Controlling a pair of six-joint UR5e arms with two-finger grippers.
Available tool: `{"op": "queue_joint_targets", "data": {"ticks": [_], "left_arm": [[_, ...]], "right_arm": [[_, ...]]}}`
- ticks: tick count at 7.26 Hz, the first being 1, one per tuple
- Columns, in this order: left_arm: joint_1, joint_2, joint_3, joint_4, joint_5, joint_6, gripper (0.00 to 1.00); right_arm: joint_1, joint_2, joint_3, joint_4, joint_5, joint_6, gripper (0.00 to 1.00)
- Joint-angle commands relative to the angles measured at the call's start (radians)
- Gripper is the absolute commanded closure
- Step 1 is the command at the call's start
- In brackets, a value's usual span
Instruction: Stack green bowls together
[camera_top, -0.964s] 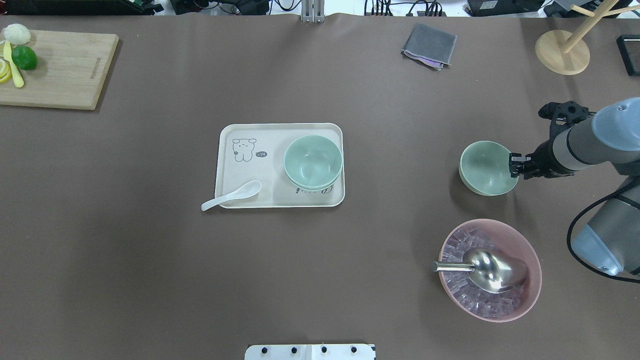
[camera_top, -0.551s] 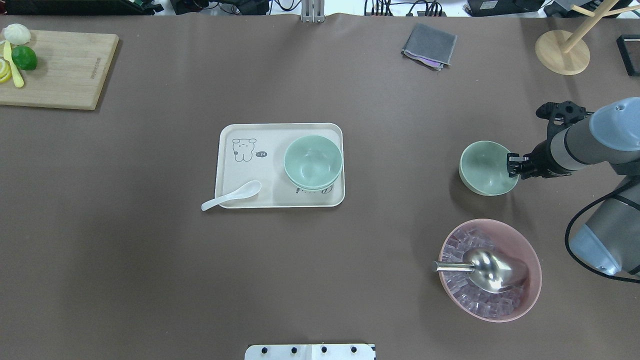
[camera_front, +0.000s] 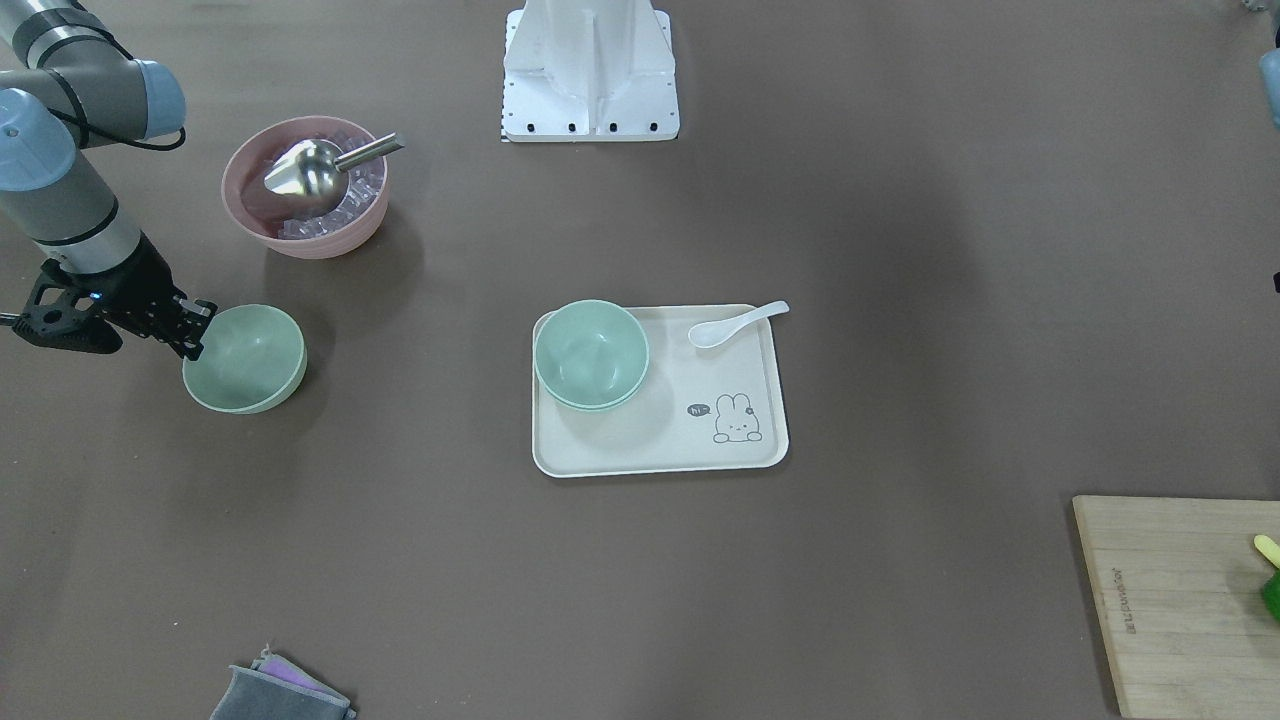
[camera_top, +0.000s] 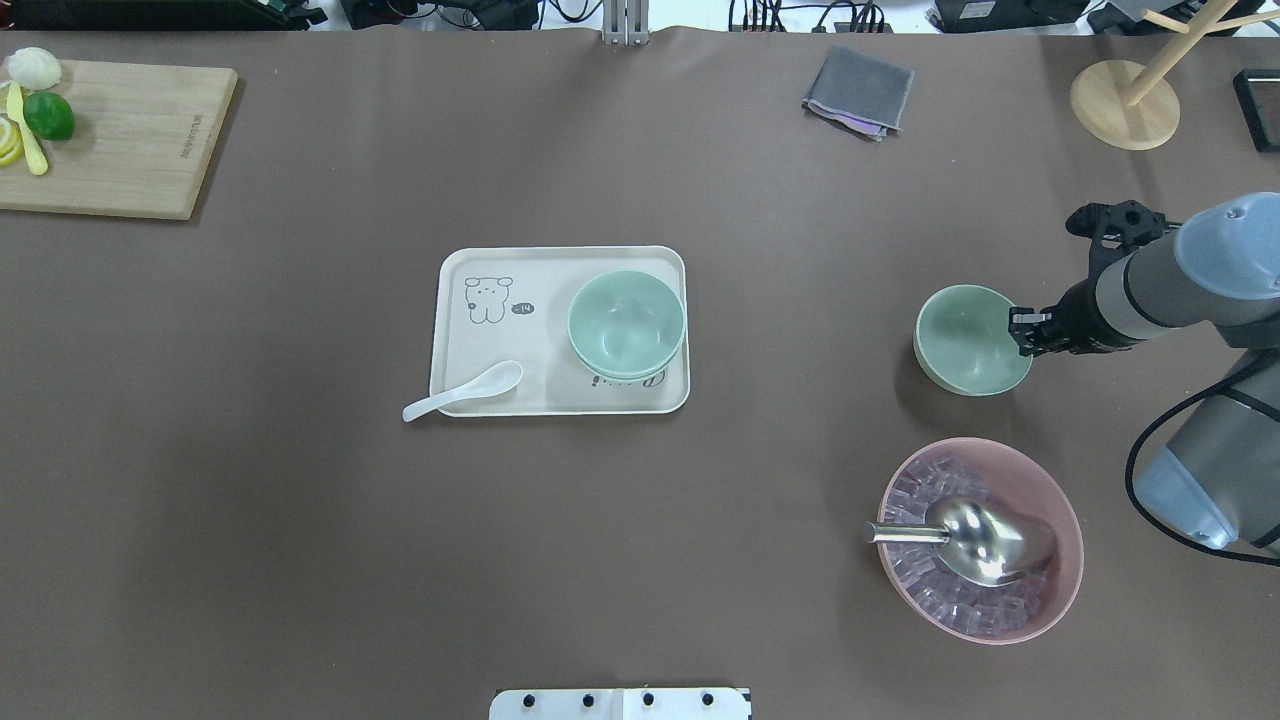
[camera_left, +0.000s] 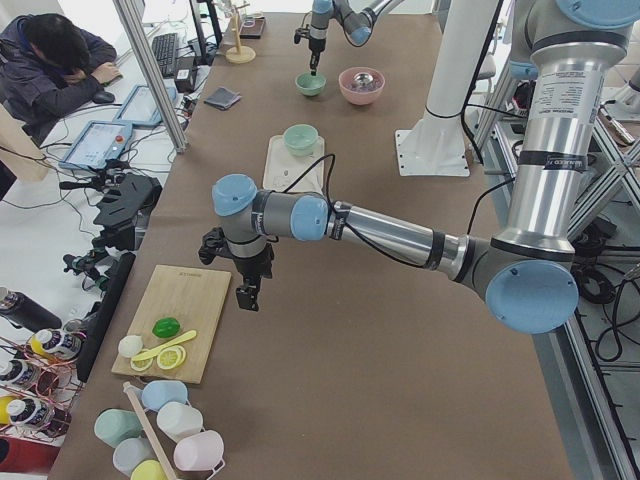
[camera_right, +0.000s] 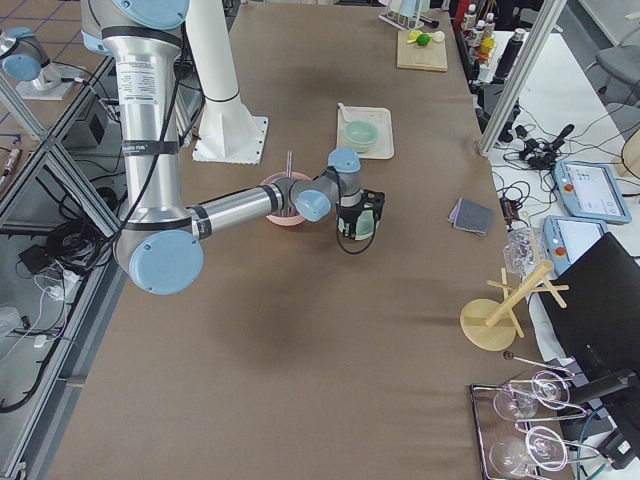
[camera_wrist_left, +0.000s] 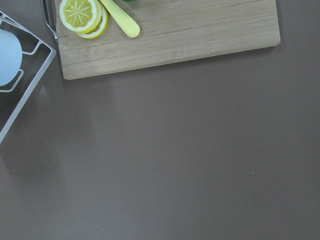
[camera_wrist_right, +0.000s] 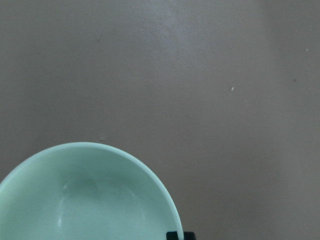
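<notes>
The right gripper (camera_top: 1016, 331) pinches, as it seems, the rim of one green bowl (camera_top: 968, 342) near the pink bowl (camera_top: 1060, 520) (fingers narrow). Two nested green bowls (camera_top: 626, 322) sit on the tray (camera_top: 540, 345). The left gripper (camera_left: 245, 298) stands wide open above the table near the cutting board.

Bright, even light; soft shadows.

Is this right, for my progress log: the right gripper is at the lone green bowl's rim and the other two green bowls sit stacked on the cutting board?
No. The two stacked green bowls sit on the tray, not the cutting board, as the overhead exterior view shows. The right gripper is at the rim of the lone green bowl.
</notes>
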Motion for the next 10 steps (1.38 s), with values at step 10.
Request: {"op": "queue_joint_targets", "data": {"ticks": [10], "left_arm": [[0.002,0.0,-0.015,0.0,0.0,-0.002,0.02]], "right_arm": [[-0.212,0.694,-0.029,-0.525,-0.062,0.202,1.0]]}}
